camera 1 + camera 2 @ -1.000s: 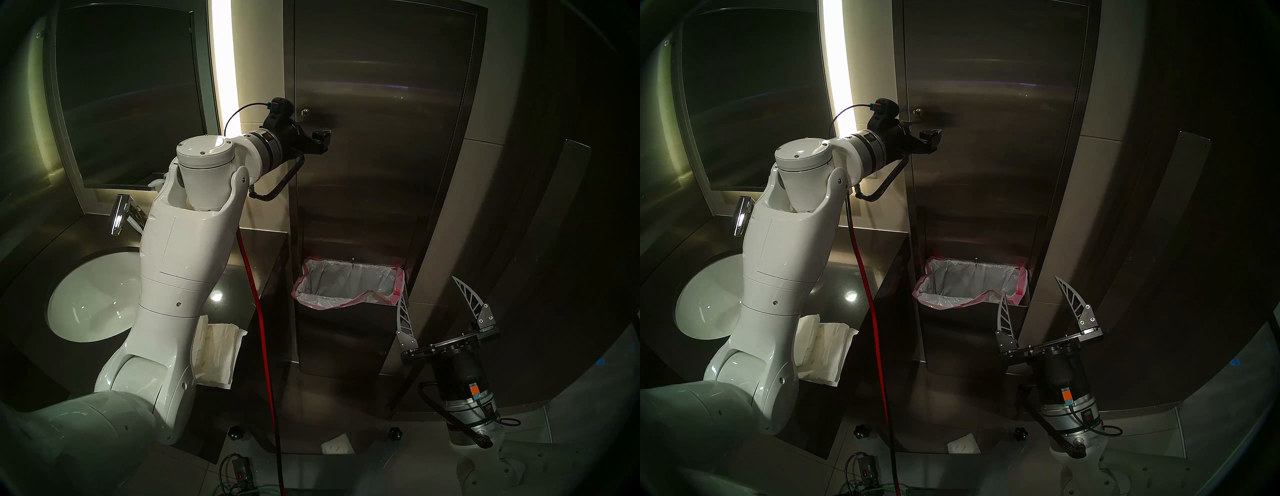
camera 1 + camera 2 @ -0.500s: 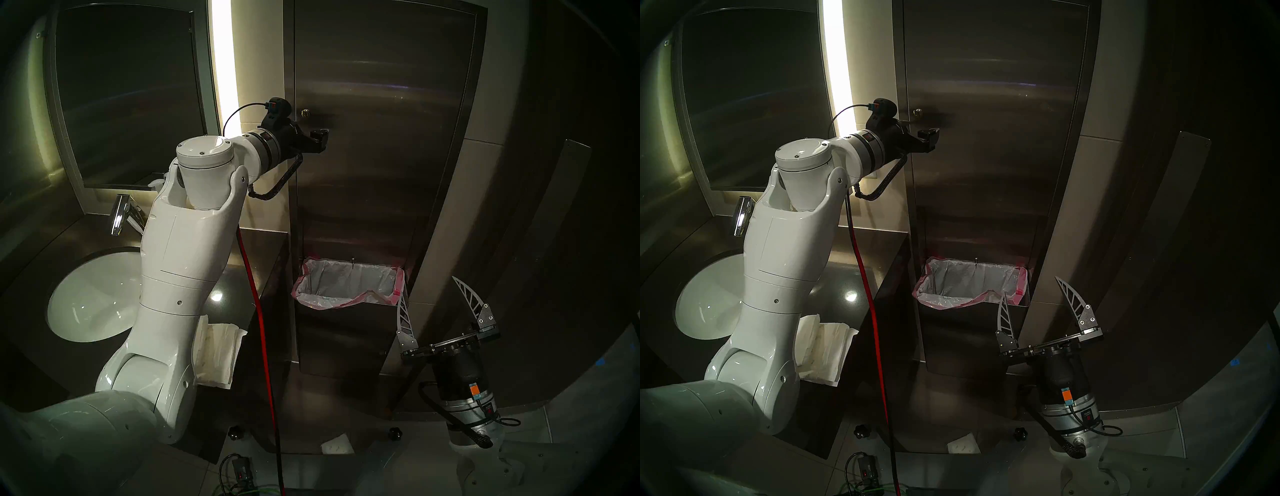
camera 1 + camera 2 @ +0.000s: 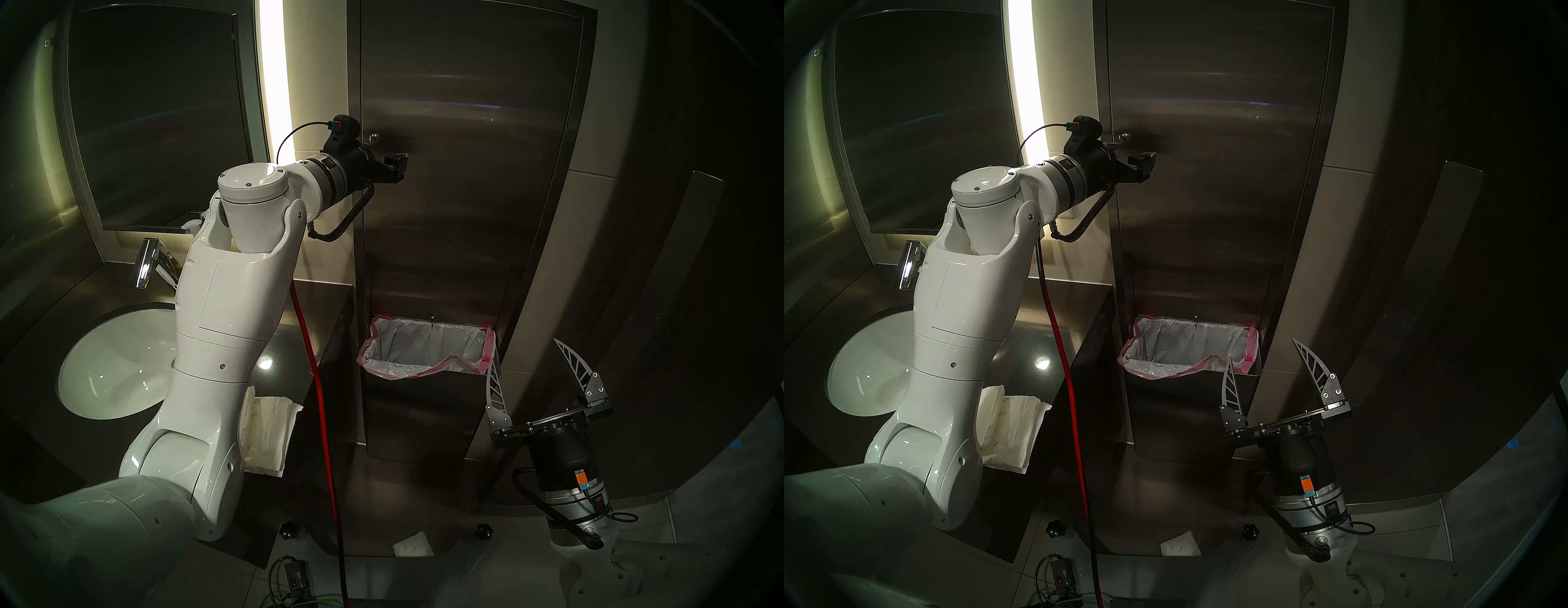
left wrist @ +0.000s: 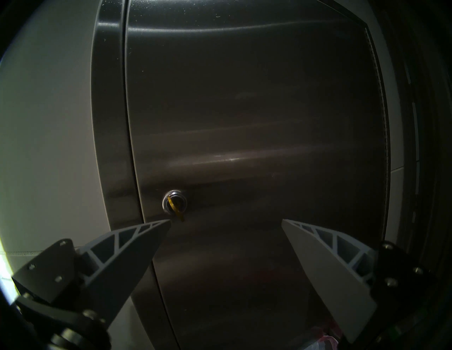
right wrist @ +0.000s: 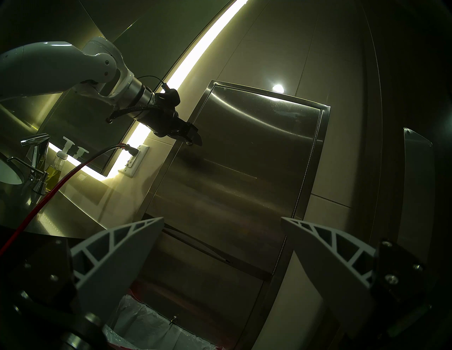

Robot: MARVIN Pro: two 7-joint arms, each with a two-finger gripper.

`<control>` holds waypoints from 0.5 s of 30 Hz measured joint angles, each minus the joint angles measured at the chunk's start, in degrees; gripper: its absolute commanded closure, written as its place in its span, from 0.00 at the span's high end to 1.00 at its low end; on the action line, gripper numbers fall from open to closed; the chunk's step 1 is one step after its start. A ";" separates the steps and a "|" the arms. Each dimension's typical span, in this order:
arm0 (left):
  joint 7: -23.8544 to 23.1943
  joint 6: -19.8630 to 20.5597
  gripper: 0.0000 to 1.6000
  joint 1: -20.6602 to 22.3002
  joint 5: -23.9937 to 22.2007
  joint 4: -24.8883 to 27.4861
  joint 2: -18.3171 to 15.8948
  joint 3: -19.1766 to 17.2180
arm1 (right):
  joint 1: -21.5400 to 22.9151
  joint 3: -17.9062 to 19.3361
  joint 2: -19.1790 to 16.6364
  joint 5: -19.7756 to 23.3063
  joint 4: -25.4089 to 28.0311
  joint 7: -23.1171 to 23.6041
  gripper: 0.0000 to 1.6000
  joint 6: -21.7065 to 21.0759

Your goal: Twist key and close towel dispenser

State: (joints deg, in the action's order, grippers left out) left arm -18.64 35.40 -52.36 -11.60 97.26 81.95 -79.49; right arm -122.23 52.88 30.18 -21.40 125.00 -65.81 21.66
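Observation:
The towel dispenser (image 3: 462,127) is a tall brushed steel wall cabinet, and its door lies flush with the frame. A small round lock (image 4: 175,202) sits near the door's left edge, and a gold key (image 4: 178,211) sticks out of it, slanting down and to the right. My left gripper (image 4: 226,220) faces the door just below the lock. It is open and holds nothing, and its left fingertip (image 4: 166,222) is close to the key without touching it. My right gripper (image 3: 525,354) hangs low beside the bin, open and empty.
A wall bin with a pink-edged liner (image 3: 488,339) is set below the door. To the left lie a white sink (image 3: 106,373), a chrome faucet (image 3: 146,263) and a stack of paper towels (image 3: 265,429) on the dark counter. A red cable (image 3: 318,403) hangs down between counter and bin.
My left gripper has shifted slightly up and to the right along the door, closer to the lock's height. The right arm has stayed still.

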 measured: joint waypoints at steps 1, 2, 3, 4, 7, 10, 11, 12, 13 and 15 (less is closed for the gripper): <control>-0.05 -0.03 1.00 0.02 -0.07 0.00 0.05 -0.03 | 0.00 0.00 0.00 0.00 0.00 0.00 1.00 0.00; -0.10 -0.05 0.96 0.03 -0.12 0.00 0.10 -0.06 | 0.00 0.00 0.00 0.00 0.00 0.00 1.00 0.00; -0.16 -0.09 0.69 0.05 -0.18 -0.01 0.15 -0.08 | 0.00 0.00 0.00 0.00 0.00 0.00 1.00 0.00; -0.23 -0.14 0.58 0.07 -0.24 -0.01 0.20 -0.10 | 0.00 0.00 0.00 0.00 0.00 0.00 1.00 0.00; -0.30 -0.24 0.00 0.08 -0.29 -0.08 0.28 -0.18 | 0.00 0.00 0.00 0.00 0.00 0.00 1.00 0.00; -0.37 -0.36 0.00 0.09 -0.41 -0.09 0.41 -0.25 | 0.00 0.00 0.00 0.00 0.00 0.00 1.00 0.00; -0.40 -0.38 0.00 0.09 -0.45 -0.09 0.44 -0.27 | 0.00 0.00 0.00 0.00 0.00 0.00 1.00 0.00; -0.44 -0.44 0.00 0.09 -0.52 -0.09 0.52 -0.29 | 0.00 0.00 0.00 0.00 0.00 0.00 1.00 0.00; -0.47 -0.48 0.00 0.09 -0.55 -0.09 0.57 -0.31 | 0.00 0.00 0.00 0.00 0.00 0.00 1.00 0.00; -0.49 -0.52 0.00 0.09 -0.57 -0.09 0.61 -0.33 | 0.00 0.00 0.00 0.00 0.00 0.00 1.00 0.00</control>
State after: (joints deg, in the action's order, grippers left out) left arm -19.13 34.88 -52.26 -12.17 97.17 82.56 -79.83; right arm -122.23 52.88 30.18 -21.41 125.00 -65.82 21.65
